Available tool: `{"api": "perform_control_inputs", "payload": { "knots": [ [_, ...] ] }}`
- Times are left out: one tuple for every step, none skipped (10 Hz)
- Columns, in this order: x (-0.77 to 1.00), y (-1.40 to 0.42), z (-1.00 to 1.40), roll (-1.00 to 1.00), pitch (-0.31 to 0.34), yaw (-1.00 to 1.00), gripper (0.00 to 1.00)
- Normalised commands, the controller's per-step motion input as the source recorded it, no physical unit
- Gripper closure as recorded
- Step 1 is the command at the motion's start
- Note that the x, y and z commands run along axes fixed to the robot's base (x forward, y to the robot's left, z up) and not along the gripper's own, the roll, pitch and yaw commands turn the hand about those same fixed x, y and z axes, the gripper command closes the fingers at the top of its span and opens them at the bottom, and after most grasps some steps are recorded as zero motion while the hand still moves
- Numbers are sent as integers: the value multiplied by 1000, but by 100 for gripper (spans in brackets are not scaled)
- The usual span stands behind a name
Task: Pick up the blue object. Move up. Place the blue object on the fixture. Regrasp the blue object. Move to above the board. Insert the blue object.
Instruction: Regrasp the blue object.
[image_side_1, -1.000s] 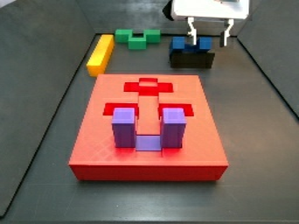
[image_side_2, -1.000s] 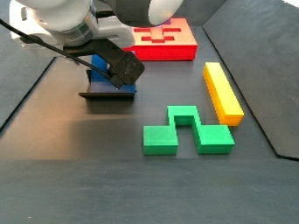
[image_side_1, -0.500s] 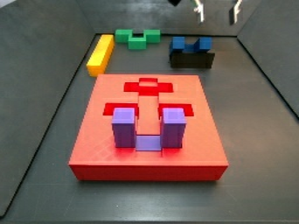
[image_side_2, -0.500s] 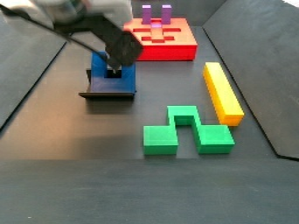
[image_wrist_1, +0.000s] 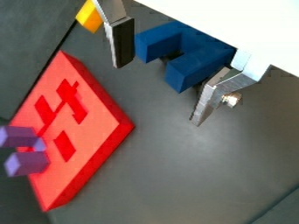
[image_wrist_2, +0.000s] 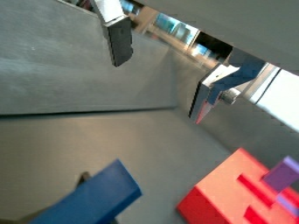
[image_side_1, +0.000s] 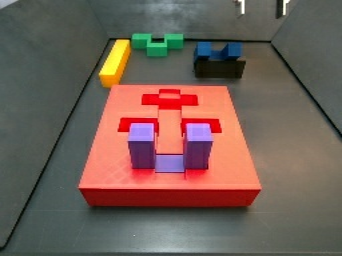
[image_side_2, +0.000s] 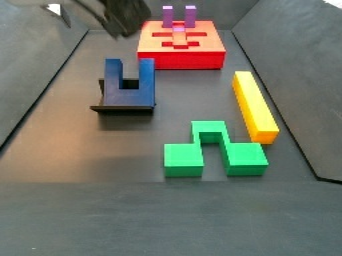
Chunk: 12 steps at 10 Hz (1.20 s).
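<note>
hovering high with my fingers (image_wrist_1: 163, 72) spread wide, empty. blue object (image_wrist_1: 181, 52) sits below between them on the fixture (image_side_1: 219, 68); regrasp means descending and moving sideways toward it.

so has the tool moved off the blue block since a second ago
Yes. The tool has risen, open and empty. A second ago its fingers straddled the blue object on the fixture; in a side view only the fingertips now show at the top edge.
</note>
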Motion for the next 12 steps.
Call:
{"api": "perform_control_inputs", "payload": {
  "knots": [
    [246,-269,0,1000,89,0,0],
    [257,-246,0,1000,80,0,0],
    [260,-237,0,1000,80,0,0],
    [277,-169,0,1000,100,0,0],
    [266,-143,0,1000,111,0,0],
    [240,0,-49,1000,103,11,0],
    [294,94,-91,840,129,83,0],
    [349,469,-69,626,117,23,0],
    [397,643,0,431,137,26,0],
    [343,526,0,434,123,100,0],
    [94,411,-126,709,166,177,0],
    [0,203,-80,1000,140,183,0]
  ]
}}
